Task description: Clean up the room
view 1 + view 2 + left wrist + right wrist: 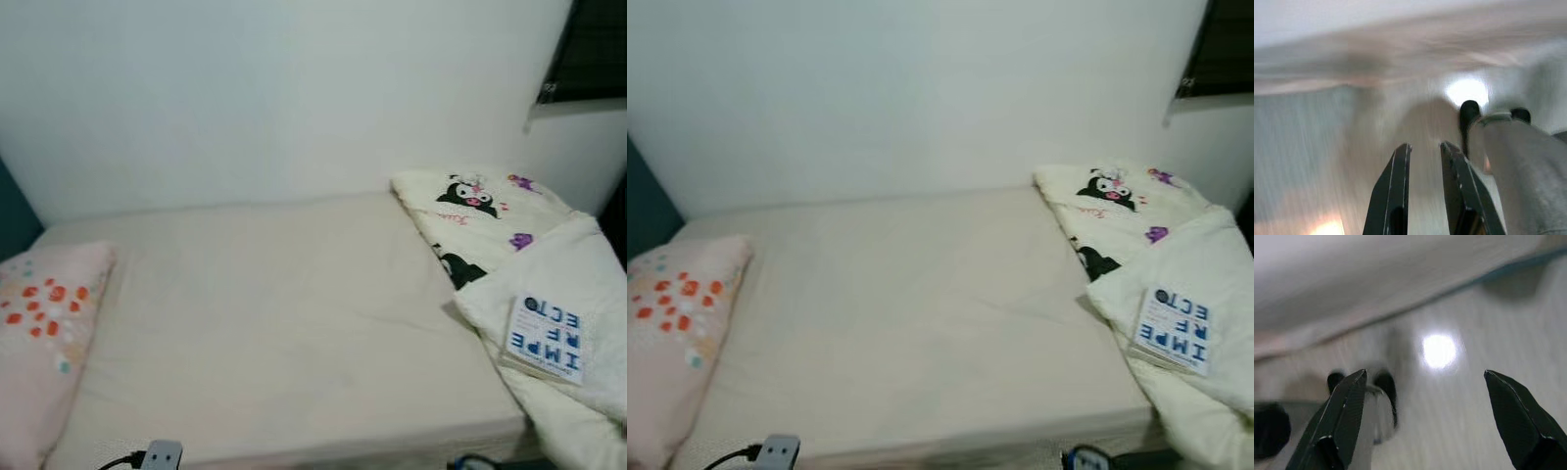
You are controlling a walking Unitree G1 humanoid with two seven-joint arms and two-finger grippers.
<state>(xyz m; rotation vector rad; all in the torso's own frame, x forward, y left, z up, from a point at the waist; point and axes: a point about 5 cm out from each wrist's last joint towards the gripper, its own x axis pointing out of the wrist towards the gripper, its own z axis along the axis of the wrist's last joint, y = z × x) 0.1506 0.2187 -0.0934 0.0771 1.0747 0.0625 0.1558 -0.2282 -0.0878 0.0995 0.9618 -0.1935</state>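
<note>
White wall (265, 98) behind the bed, meeting a dark teal surface (15, 220) at the left edge. Dark window (593, 49) at upper right, with a pale sill (578, 108) below it. Grey back of my left wrist camera with its black cable (157, 456) at the lower edge, blurred.
</note>
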